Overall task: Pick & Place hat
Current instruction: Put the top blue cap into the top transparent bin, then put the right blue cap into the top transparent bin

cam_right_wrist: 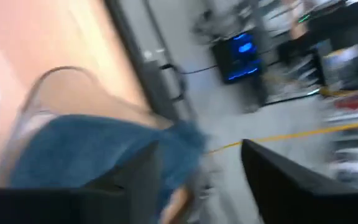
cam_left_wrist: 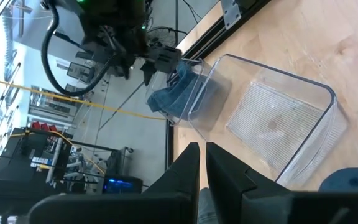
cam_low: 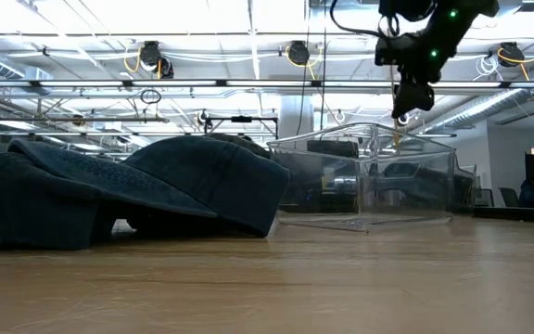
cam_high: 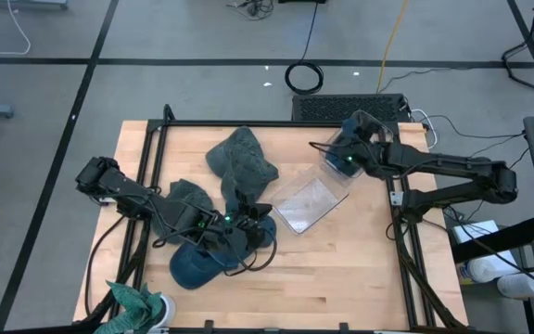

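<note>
While the right gripper (cam_high: 344,163) hangs above the far end of the clear bin (cam_high: 311,202), its jaws are closing on the edge of a blue hat (cam_right_wrist: 98,152) in a second bin. The left wrist view shows the same hat (cam_left_wrist: 174,92) as a bunched blue cloth inside that second bin below the right gripper (cam_left_wrist: 151,65). The first bin lies on the desk (cam_high: 360,269) near its middle, its ribbed floor bare.

The left gripper (cam_high: 248,219) is held well above the front left part of the desk, jaws nearly closed and empty as far as the wrist view shows. It is above a heap of hats: a dark navy cap (cam_high: 197,264) just in front of it and a grey-blue hat (cam_high: 241,158) behind it, towards the bin. In the low view the cap (cam_low: 207,181) fills the left side, with the bin (cam_low: 369,176) beyond it.
</note>
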Tool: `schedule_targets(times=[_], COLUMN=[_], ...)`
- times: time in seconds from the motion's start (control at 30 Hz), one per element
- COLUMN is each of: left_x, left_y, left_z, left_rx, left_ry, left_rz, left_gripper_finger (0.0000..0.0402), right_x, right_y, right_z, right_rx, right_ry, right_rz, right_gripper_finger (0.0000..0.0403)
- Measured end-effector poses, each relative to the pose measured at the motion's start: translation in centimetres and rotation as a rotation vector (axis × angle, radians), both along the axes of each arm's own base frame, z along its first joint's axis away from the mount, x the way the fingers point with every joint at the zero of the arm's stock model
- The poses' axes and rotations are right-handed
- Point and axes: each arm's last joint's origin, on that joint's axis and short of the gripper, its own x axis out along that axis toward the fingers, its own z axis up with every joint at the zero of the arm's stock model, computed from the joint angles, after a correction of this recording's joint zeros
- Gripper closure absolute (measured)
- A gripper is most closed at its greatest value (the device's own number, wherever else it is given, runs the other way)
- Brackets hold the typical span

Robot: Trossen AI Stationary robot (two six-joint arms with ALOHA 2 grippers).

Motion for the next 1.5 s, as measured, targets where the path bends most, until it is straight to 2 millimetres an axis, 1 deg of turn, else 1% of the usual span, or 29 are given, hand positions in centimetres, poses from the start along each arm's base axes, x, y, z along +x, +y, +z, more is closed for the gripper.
schedule_targets(times=[0.13,0.17,0.2,0.33,0.47,0.57,0.73,0.97,1.03,1.13,1.23,1.33,1.43,1.5], left_x=[0.0,0.0,0.0,0.0,0.0,0.0,0.0,0.0,0.0,0.0,0.0,0.1,0.2,0.2], left_y=[0.0,0.0,0.0,0.0,0.0,0.0,0.0,0.0,0.0,0.1,0.2,0.4,0.6,0.7], left_z=[0.0,0.0,0.0,0.0,0.0,0.0,-0.1,-0.1,-0.1,-0.1,-0.1,-0.1,-0.1,-0.1], left_rx=[-0.009,-0.009,-0.009,-0.009,-0.01,-0.014,-0.015,-0.03,-0.03,-0.03,-0.034,-0.042,-0.042,-0.034], left_ry=[-0.005,-0.005,-0.005,-0.005,-0.005,-0.006,-0.004,-0.013,-0.013,-0.013,-0.015,-0.021,-0.021,-0.016], left_rz=[0.005,0.005,0.005,0.005,0.005,0.007,0.008,0.015,0.014,0.016,0.021,0.03,0.035,0.034], left_gripper_finger=[0.0364,0.0364,0.0364,0.0364,0.0364,0.0364,0.0364,0.0364,0.0364,0.0364,0.0364,0.0364,0.0364,0.0364], right_x=[-1.0,-1.3,-1.5,-1.8,-1.5,-1.7,-1.8,-1.5,-1.6,-1.9,-2.0,-2.2,-2.6,-2.6], right_y=[-0.8,-1.0,-1.3,-2.7,-4.1,-4.9,-6.2,-6.9,-7.0,-7.0,-7.1,-7.0,-6.7,-6.5], right_z=[-0.6,-0.7,-0.9,-1.2,-1.1,-1.7,-3.5,-7.7,-8.4,-9.0,-8.9,-8.1,-6.3,-4.1], right_rx=[0.112,0.147,0.185,0.289,0.312,0.359,0.415,0.521,0.531,0.542,0.539,0.511,0.458,0.406], right_ry=[0.012,0.016,0.007,-0.071,-0.172,-0.165,-0.121,-0.16,-0.169,-0.169,-0.176,-0.192,-0.224,-0.311], right_rz=[-0.047,-0.053,-0.064,-0.101,-0.109,-0.133,-0.234,-0.226,-0.244,-0.268,-0.277,-0.275,-0.269,-0.236], right_gripper_finger=[0.0362,0.0381,0.0388,0.04,0.0402,0.0403,0.0403,0.0403,0.0403,0.0403,0.0403,0.0403,0.0403,0.0403])
